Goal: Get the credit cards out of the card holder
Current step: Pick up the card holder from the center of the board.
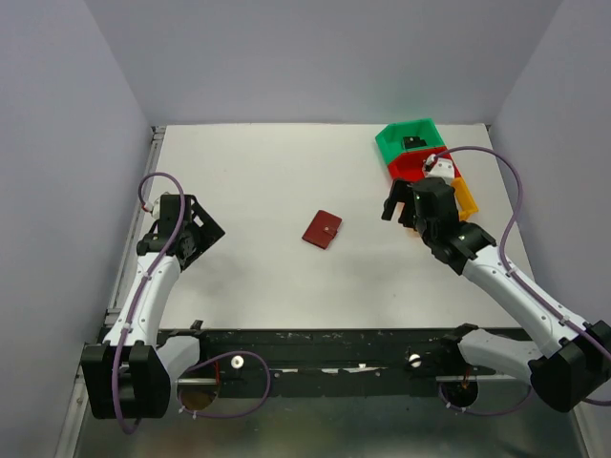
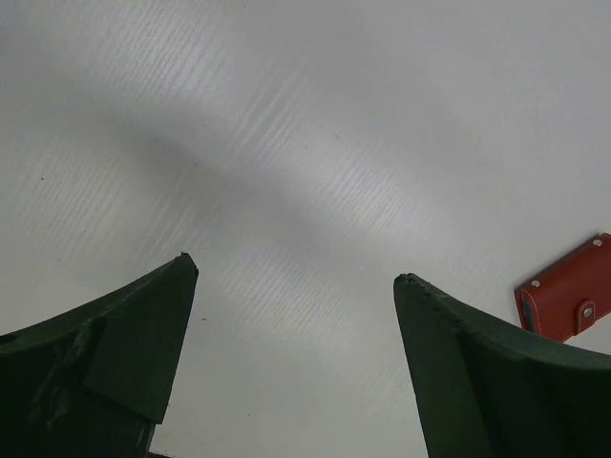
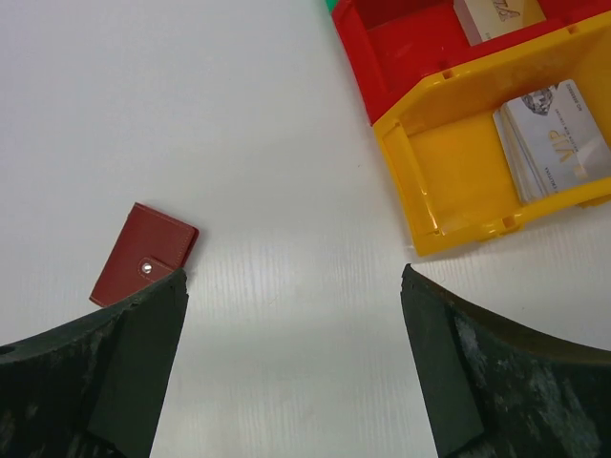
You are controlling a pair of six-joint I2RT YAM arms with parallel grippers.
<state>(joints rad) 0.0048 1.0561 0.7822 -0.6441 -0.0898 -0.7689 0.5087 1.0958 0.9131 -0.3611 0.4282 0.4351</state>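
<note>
Lying closed, one card holder (image 1: pixel 322 229), three bins (image 1: pixel 389 145)

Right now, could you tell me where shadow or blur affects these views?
Left wrist: a soft diagonal shadow band crosses the table; wallet sharp. Right wrist: even light, VIP card print legible. Top: evenly lit, no glare.

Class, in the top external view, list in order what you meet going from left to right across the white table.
left pincer → card holder → right pincer. The coloured bins overlap the right pincer, so they are left out.
</note>
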